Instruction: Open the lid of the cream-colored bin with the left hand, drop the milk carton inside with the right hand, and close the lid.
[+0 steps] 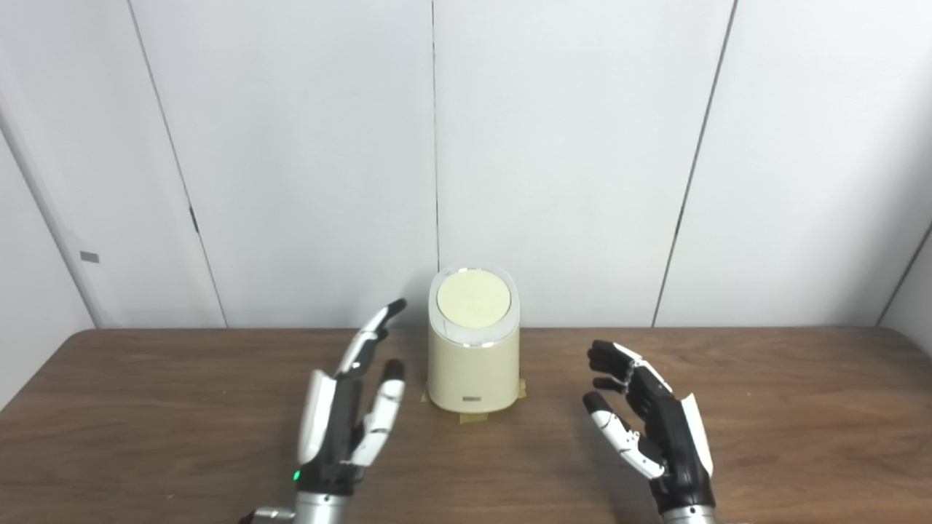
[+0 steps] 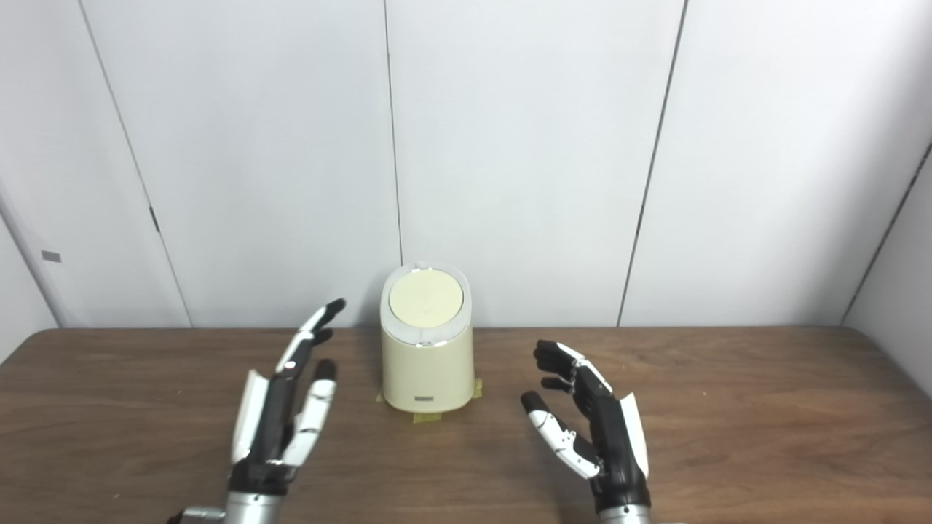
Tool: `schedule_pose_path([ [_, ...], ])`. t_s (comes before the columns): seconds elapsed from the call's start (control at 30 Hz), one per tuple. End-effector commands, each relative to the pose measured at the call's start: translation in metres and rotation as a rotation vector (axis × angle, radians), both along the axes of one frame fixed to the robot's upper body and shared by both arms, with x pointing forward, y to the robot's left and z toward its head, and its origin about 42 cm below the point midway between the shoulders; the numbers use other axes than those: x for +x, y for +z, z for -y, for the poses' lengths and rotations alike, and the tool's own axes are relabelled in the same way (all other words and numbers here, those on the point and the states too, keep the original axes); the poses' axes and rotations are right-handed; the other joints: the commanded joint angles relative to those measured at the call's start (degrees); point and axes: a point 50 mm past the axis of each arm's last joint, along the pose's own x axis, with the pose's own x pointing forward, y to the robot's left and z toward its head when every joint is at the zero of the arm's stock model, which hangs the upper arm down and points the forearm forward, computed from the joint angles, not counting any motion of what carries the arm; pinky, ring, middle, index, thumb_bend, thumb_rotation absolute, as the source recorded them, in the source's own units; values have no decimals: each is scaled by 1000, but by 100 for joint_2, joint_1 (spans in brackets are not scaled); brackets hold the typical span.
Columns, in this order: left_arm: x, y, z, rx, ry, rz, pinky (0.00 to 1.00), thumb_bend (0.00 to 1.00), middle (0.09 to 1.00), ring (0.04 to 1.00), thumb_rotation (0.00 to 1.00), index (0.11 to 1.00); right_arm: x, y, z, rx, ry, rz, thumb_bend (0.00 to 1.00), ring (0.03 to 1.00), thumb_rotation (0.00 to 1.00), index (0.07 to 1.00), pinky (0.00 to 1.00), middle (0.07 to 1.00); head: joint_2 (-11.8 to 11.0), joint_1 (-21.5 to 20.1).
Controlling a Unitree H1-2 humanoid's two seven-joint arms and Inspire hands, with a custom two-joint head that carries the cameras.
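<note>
Basically either at the start or at the very end, can't tell which from this alone: the cream-colored cylindrical plastic bin (image 1: 473,364) stands upright at the back middle of the brown wood-grain table (image 1: 145,407), near the white panel wall (image 1: 568,145), with its round flat lid (image 1: 473,298) down and seated flush in the pale rim. Bin sits on yellowish tape tabs (image 1: 470,417) at its base. Left hand (image 1: 346,407) is moving just left of the bin, fingers straight and spread, holding nothing, not touching bin or lid. Right hand (image 1: 655,429) hovers to the right, well apart from the bin, fingers loosely curled but apart, thumb out, also empty. Milk carton isn't visible anywhere on the table or in either hand. My read: if the carton is already inside, the job is done, though the left hand is still moving; if not, nothing is done yet and there's no carton in view to grab
</note>
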Motion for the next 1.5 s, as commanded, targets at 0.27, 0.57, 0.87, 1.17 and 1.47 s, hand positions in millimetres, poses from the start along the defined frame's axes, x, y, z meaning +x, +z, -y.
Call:
schedule_pose_path([
  [0.27,-21,-15,-22,-153,-69,-81,706,192,779,768,590,760,-15,1,4,-21,-41,83,268,668,340,685,585,695,5,-64],
  [0.57,-36,-33,-28,-175,-25,-151,646,205,752,733,191,725,-26,-5,16,-20,-49,34,302,668,276,685,574,697,10,-72],
  [0.87,-46,-49,-30,-190,11,-216,662,200,751,740,295,731,-35,-13,20,-16,-34,-26,270,684,374,706,606,717,83,-117],
  [1.17,-51,-54,-28,-179,-2,-262,685,199,769,760,395,744,-37,-24,17,2,-19,-83,265,696,374,705,622,719,158,-85],
  [1.47,-56,-53,-33,-155,-14,-295,690,193,787,771,314,760,-43,-27,16,39,2,-107,276,718,324,714,652,733,205,-41],
])
